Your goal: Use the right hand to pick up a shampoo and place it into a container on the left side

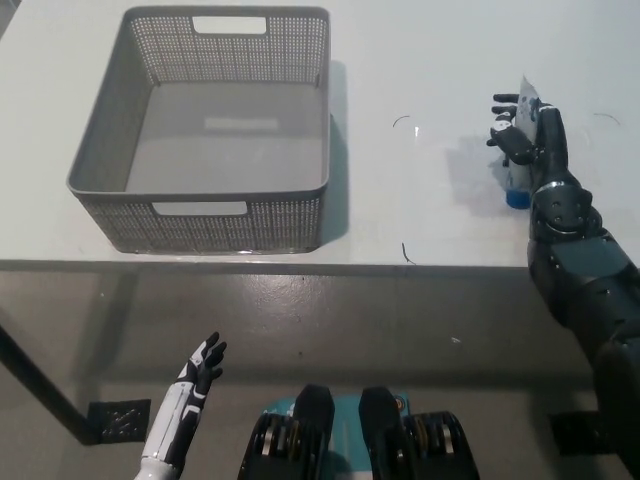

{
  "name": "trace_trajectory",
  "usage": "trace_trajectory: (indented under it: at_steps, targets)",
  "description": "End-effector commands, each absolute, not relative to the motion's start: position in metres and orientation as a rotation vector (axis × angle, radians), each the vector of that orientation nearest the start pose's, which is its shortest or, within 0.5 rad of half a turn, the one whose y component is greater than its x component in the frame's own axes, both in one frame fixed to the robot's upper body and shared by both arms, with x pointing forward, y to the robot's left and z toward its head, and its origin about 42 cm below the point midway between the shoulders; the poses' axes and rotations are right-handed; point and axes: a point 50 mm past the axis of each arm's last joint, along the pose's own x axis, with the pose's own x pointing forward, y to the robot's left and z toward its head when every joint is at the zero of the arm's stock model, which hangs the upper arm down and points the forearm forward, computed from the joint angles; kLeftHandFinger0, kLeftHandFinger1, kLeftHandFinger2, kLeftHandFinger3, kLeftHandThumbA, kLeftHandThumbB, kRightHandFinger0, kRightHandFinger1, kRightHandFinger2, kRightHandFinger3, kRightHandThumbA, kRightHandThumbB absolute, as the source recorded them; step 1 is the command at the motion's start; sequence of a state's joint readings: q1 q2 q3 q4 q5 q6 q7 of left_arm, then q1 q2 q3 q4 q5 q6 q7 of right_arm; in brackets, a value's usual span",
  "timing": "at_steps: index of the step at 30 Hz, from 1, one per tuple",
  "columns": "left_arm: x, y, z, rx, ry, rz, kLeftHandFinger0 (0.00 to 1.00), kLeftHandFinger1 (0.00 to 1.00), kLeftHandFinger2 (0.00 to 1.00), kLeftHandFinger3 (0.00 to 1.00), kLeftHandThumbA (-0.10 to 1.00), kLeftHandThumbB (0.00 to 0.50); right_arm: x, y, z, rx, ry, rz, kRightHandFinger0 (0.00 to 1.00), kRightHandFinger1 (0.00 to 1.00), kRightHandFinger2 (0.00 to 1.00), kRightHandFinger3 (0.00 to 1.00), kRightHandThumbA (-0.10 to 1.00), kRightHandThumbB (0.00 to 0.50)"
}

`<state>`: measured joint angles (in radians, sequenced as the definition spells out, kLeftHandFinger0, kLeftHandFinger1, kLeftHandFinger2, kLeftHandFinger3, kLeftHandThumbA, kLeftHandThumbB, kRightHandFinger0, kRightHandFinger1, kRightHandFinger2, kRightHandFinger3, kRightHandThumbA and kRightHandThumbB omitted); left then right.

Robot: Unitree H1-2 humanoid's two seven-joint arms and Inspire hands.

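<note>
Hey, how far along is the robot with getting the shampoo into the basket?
Early stage. The right hand has reached the shampoo tube and its fingers are wrapped around it, but the tube's blue cap sits on the table, so nothing is lifted. The grey basket on the left is empty. Left to do: lift, carry across, release. The left hand idles open below the table edge.

I see a white table [420,230] under even light, its front edge above a grey-brown floor [330,330] below.
</note>
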<state>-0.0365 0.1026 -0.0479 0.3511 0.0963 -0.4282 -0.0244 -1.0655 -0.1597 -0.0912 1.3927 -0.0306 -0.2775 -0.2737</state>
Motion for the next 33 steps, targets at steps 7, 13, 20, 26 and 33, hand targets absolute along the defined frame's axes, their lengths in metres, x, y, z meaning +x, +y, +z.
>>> trace_trajectory:
  at_steps: [7, 13, 20, 26, 33]
  targets:
    - [0.288, 0.236, 0.051, 0.195, -0.166, -0.122, 1.0, 1.0, 1.0, 1.0, 1.0, 0.215, 0.571, -0.227, 0.248, -0.121, -0.091, -0.289, 0.0, 0.35, 0.72, 0.71, -0.1, 0.148]
    - [0.289, 0.236, 0.052, 0.199, -0.169, -0.118, 1.0, 1.0, 1.0, 1.0, 1.0, 0.22, 0.578, -0.21, 0.281, -0.078, -0.204, -0.262, 0.0, 0.31, 0.68, 0.68, -0.1, 0.151]
    - [0.288, 0.237, 0.052, 0.208, -0.161, -0.122, 1.0, 1.0, 1.0, 1.0, 1.0, 0.22, 0.58, -0.172, 0.33, -0.08, -0.384, -0.194, 0.0, 0.18, 0.57, 0.57, -0.1, 0.127]
    - [0.291, 0.237, 0.053, 0.207, -0.16, -0.123, 1.0, 1.0, 1.0, 1.0, 1.0, 0.226, 0.569, -0.121, 0.377, -0.048, -0.51, -0.113, 0.0, 0.26, 0.65, 0.61, -0.1, 0.141]
    - [0.293, 0.237, 0.051, 0.196, -0.157, -0.126, 1.0, 1.0, 1.0, 1.0, 1.0, 0.244, 0.557, -0.06, 0.408, -0.045, -0.559, -0.005, 0.0, 0.34, 0.73, 0.71, -0.1, 0.145]
